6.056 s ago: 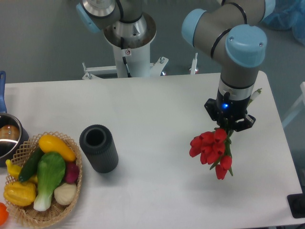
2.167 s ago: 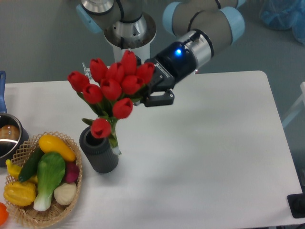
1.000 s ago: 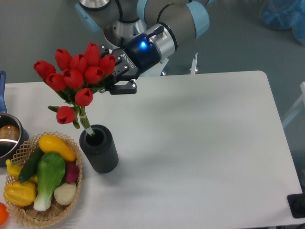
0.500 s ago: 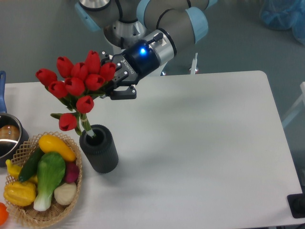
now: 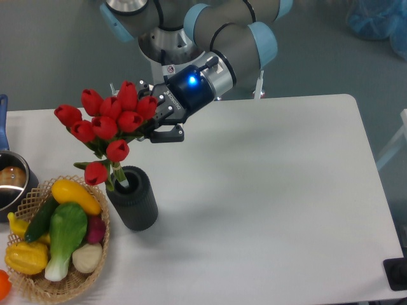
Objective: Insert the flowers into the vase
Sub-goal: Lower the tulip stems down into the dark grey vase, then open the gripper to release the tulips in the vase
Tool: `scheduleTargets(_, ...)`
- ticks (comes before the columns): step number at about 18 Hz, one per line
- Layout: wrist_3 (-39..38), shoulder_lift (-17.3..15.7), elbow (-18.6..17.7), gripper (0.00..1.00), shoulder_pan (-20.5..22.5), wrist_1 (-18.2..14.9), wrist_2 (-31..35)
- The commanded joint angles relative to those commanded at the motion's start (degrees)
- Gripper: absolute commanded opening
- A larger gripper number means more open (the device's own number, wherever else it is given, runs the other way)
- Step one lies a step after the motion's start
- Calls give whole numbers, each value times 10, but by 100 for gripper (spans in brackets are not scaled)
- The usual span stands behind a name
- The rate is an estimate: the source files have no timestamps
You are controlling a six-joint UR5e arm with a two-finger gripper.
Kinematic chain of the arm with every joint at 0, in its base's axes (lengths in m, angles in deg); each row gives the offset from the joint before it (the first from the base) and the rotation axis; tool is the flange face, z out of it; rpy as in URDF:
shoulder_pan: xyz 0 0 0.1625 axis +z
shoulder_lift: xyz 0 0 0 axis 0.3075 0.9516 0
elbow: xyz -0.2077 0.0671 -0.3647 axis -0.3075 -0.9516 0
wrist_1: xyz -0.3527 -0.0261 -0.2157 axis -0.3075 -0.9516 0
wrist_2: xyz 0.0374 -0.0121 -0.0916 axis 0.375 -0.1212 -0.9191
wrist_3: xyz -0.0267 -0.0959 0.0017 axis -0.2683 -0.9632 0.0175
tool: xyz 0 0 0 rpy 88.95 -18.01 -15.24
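Note:
The flowers [image 5: 108, 124], a bunch of red tulip buds on green stems, lean to the upper left with their stem ends inside the mouth of the vase [image 5: 132, 198]. The vase is a dark grey ribbed cylinder standing on the white table at the left. My gripper [image 5: 154, 121] reaches in from the upper right, its black fingers against the bunch just below the buds. It looks shut on the flowers, though the buds hide where the fingers meet the stems.
A wicker basket [image 5: 38, 279] of yellow, green and white vegetables sits right beside the vase on its left. A steel pot [image 5: 11, 184] with a blue handle stands at the left edge. The arm's white base [image 5: 170, 70] is behind the table.
Over the earlier frames the gripper carried the flowers from the right side of the table across to the vase. In the last half second the bunch sank a little lower into the vase's mouth.

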Motion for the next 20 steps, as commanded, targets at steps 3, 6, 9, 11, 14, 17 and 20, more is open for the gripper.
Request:
scheduleTargets(3,11,16,-1,0,1,0,0)
scheduleTargets(6,29,28,-3,0,0,1,1)
scheduleTargets(9,51,36,-12,0,1,1,3)
scheduleTargets(11,55,35,-25,0,1,1,26)
scheduleTargets(14,58,34,-33,0,1,1,28)
scheduleTargets(17,87,38,-42,0,0,1,28)
scheduleTargets(20,105,49,-47,4,0,1,29)
